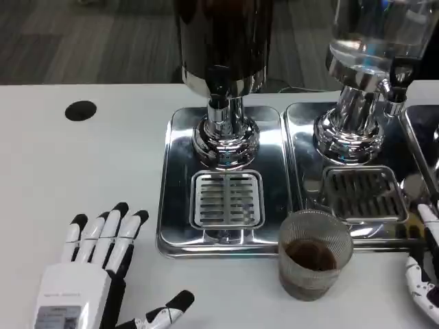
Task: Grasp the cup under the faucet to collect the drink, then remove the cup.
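Observation:
A ribbed clear glass cup (314, 255) with dark drink in its bottom stands on the white table just in front of the steel trays. It is below and right of the dark dispenser's faucet (219, 83) and the left drip grate (227, 199). My left hand (103, 274) is held above the table at the lower left, fingers spread, holding nothing, well apart from the cup. My right hand (425, 274) shows at the lower right edge, fingers apart, a short gap right of the cup and not touching it.
Two steel drip trays (180, 171) sit side by side. The dark dispenser stands on the left one and a clear-tank dispenser (374, 48) on the right one. A black round hole (80, 110) marks the table at the far left.

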Controlling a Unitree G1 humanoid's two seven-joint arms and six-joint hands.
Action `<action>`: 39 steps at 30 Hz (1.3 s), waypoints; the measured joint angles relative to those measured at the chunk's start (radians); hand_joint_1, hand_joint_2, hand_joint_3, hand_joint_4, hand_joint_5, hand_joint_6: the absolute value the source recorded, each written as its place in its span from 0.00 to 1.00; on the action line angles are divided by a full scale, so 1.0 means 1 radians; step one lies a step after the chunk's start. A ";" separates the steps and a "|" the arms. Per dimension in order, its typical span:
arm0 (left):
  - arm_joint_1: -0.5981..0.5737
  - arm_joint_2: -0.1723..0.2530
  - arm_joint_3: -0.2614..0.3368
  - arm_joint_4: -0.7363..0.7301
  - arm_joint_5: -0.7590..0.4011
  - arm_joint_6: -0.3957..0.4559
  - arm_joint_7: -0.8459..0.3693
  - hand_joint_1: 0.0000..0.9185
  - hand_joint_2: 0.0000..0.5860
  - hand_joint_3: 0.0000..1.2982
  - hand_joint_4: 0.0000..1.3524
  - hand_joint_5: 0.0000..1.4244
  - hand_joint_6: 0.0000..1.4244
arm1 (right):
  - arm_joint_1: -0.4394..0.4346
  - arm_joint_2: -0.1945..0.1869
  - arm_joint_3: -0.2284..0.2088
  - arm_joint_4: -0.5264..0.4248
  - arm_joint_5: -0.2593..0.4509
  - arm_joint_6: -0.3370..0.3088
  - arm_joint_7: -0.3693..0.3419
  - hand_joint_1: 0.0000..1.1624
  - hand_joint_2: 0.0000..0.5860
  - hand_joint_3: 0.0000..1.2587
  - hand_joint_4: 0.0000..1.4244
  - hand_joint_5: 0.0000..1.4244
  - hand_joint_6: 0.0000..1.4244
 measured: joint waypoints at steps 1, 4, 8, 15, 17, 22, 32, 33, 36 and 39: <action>0.000 0.000 0.000 0.000 0.000 0.002 0.000 0.00 0.25 0.10 0.00 0.06 0.01 | -0.004 -0.004 0.007 0.007 0.002 -0.001 -0.005 0.00 0.97 0.09 0.00 0.00 0.00; 0.002 -0.001 -0.002 0.000 0.001 0.003 0.001 0.00 0.25 0.10 0.00 0.06 0.01 | -0.008 -0.016 0.024 0.009 0.003 -0.001 -0.012 0.00 0.98 0.09 0.00 0.00 0.00; 0.002 -0.001 -0.002 0.006 0.000 0.002 0.003 0.00 0.26 0.11 0.00 0.06 0.01 | -0.008 -0.018 0.037 0.009 0.003 0.000 -0.015 0.00 0.98 0.09 0.00 0.00 0.00; 0.008 -0.002 -0.002 0.008 -0.001 0.002 0.007 0.00 0.26 0.11 0.00 0.06 0.01 | -0.007 -0.018 0.052 0.006 0.015 0.004 -0.018 0.00 0.98 0.10 0.00 0.00 0.00; 0.011 -0.006 -0.002 0.008 -0.001 0.002 0.008 0.00 0.25 0.13 0.00 0.07 0.01 | -0.005 -0.018 0.057 0.004 0.015 0.006 -0.020 0.00 0.98 0.10 0.00 0.00 0.00; 0.016 -0.017 0.002 0.008 -0.004 0.002 0.025 0.00 0.25 0.14 0.00 0.07 0.01 | 0.005 -0.020 0.059 -0.025 0.020 0.009 -0.029 0.00 0.98 0.10 0.00 0.00 0.00; 0.024 -0.024 0.005 0.008 -0.004 0.007 0.030 0.00 0.25 0.14 0.00 0.07 0.02 | 0.015 -0.024 0.072 -0.033 0.020 0.013 -0.032 0.00 0.97 0.10 0.00 0.00 0.00; 0.024 -0.025 0.005 0.008 -0.004 0.007 0.030 0.00 0.25 0.14 0.00 0.07 0.02 | 0.015 -0.023 0.074 -0.034 0.020 0.013 -0.032 0.00 0.97 0.10 0.00 0.00 0.00; 0.025 -0.027 0.005 0.008 -0.005 0.007 0.030 0.00 0.25 0.14 0.00 0.07 0.02 | 0.018 -0.023 0.075 -0.041 0.020 0.014 -0.032 0.00 0.97 0.10 0.00 0.00 0.00; 0.031 -0.027 0.005 0.008 -0.005 0.007 0.030 0.00 0.25 0.14 0.00 0.07 0.02 | 0.027 -0.023 0.076 -0.061 0.020 0.015 -0.033 0.00 0.97 0.10 0.00 0.00 0.00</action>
